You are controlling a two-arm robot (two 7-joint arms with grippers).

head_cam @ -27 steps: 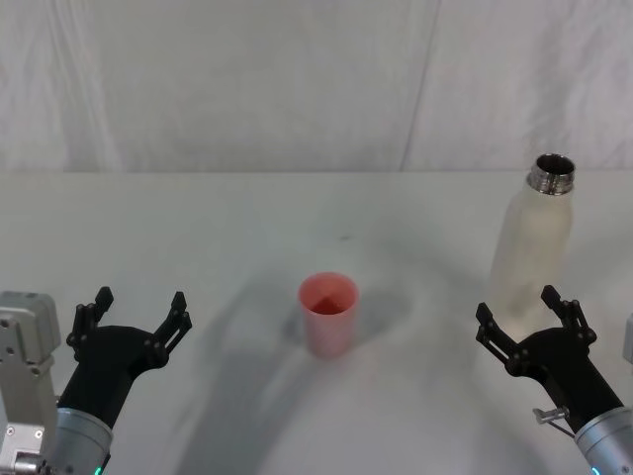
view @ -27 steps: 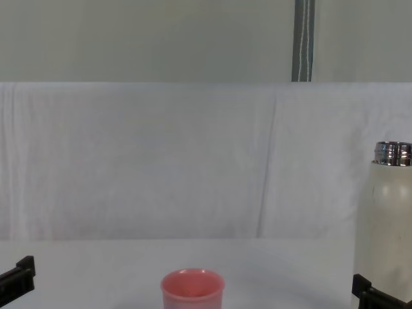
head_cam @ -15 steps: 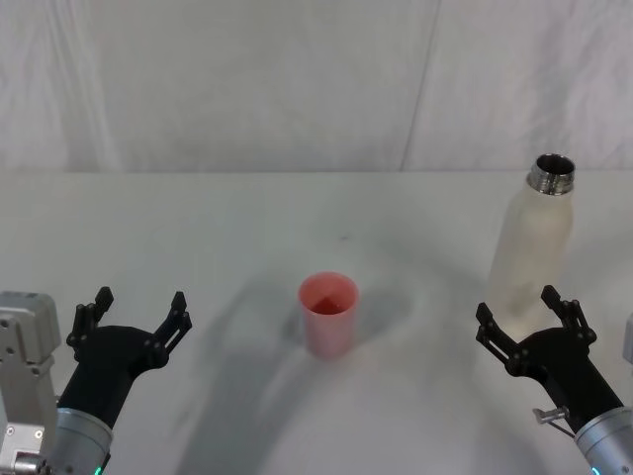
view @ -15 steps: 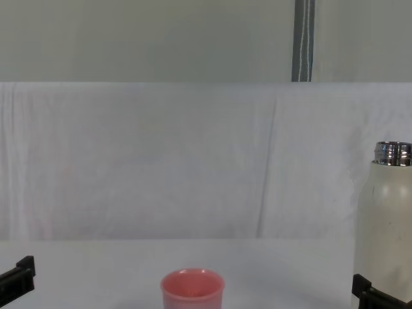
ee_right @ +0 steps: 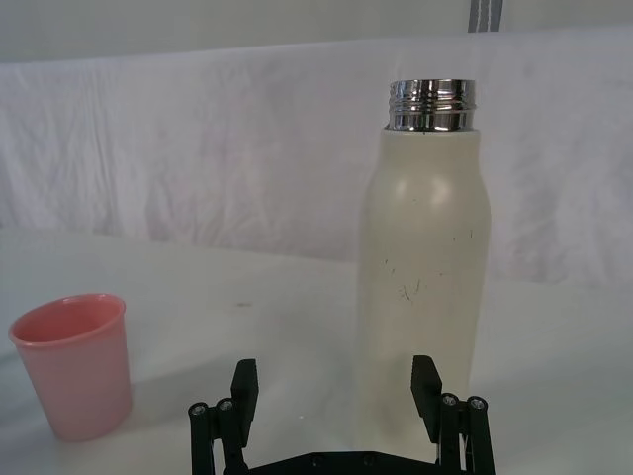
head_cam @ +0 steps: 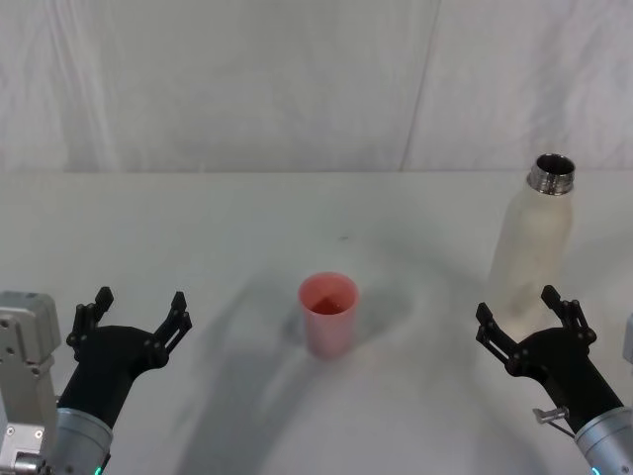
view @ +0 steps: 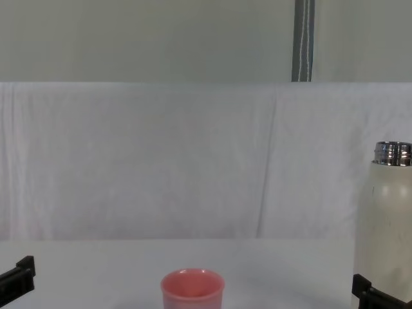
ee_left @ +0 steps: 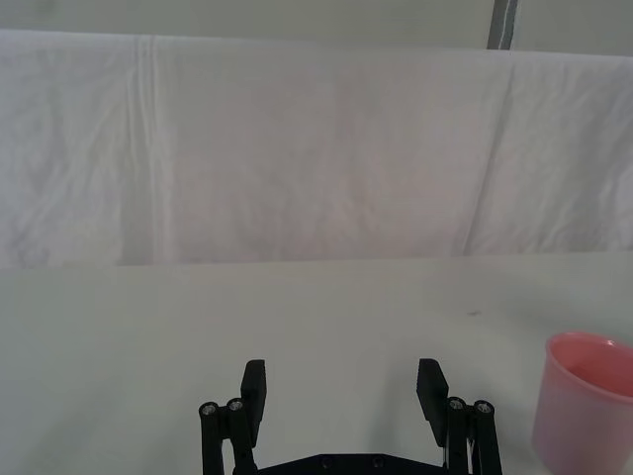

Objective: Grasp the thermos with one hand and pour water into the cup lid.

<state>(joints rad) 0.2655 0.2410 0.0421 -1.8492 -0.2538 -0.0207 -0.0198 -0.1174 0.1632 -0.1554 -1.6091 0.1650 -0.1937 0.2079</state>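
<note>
The cup lid (head_cam: 328,313) stands upright on the white table (head_cam: 247,228), mouth up; its pink inside shows nothing but its own bottom, and whether any water lies in it cannot be told. It sits between the two end effectors, ahead and to the right of the left end effector (head_cam: 136,315) and ahead and to the left of the right end effector (head_cam: 527,312), apart from both.

The thermos (head_cam: 532,242) stands upright with its cap off, just beyond the right end effector, whose black fingers (ee_right: 244,381) are spread wide on either side of the bottle's lower body without touching it. What is inside the thermos cannot be seen. It is a tall cream-white bottle with rounded shoulders, faint scuffs on its side and a shiny threaded steel neck, much taller than the small plain-rimmed cup lid.

The left end effector hangs low over the table, fingers wide apart and holding nothing.
</note>
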